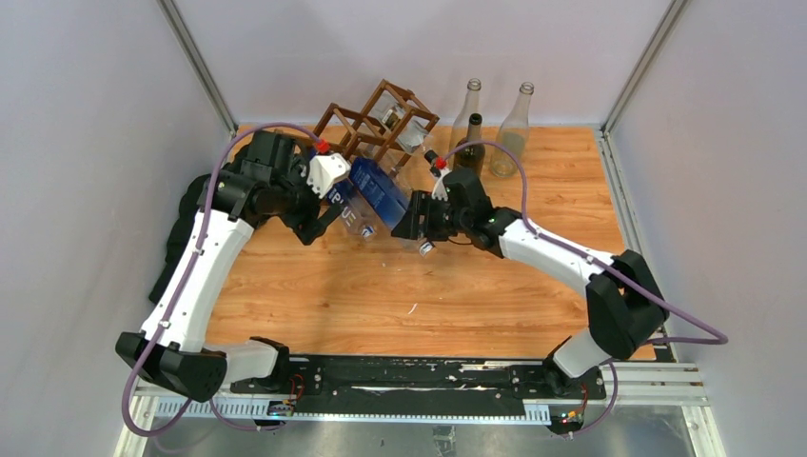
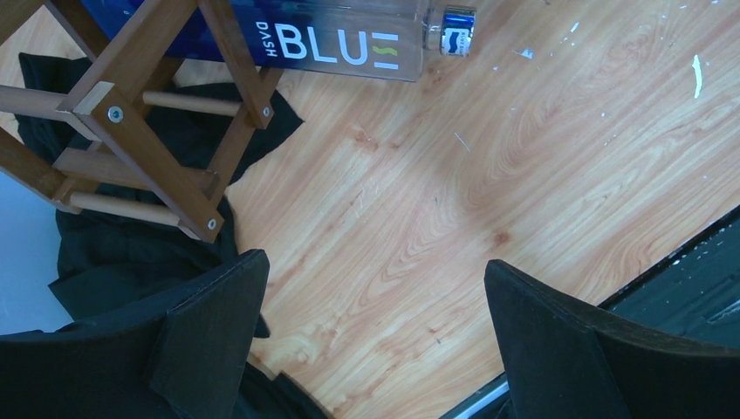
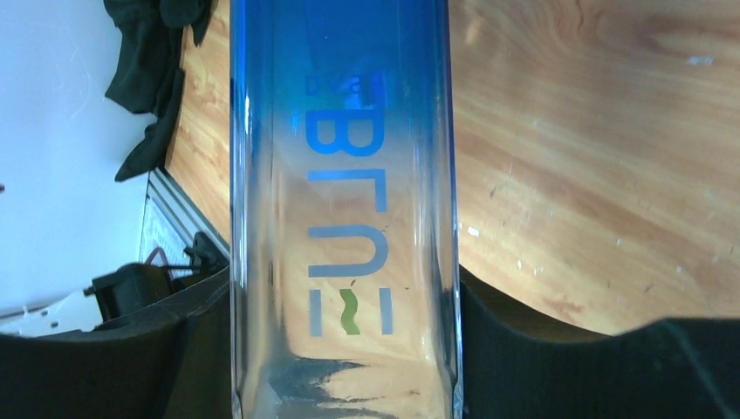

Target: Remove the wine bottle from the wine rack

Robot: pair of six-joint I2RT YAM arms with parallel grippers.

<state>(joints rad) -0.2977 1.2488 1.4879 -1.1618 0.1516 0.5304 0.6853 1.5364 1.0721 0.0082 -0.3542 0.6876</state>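
The wine bottle [image 1: 369, 198] is square, clear at the neck and blue toward its base, with "BLUE" printed on it. It lies tilted between both arms, just in front of the dark wooden wine rack [image 1: 379, 122]. My right gripper [image 1: 411, 219] is shut on its clear part, and the bottle [image 3: 345, 218] fills the gap between the pads [image 3: 515, 340]. In the left wrist view a second, similar bottle [image 2: 340, 44] runs behind the rack's bars [image 2: 148, 148]. My left gripper [image 2: 375, 266] is open and empty above the table, next to the rack [image 1: 319, 221].
A clear bottle [image 1: 407, 131] lies in an upper cell of the rack. Three empty bottles stand at the back right: two clear [image 1: 471, 103] [image 1: 514, 129] and one dark [image 1: 468, 145]. Black cloth [image 2: 113, 253] lies by the rack at the left. Grey walls close three sides.
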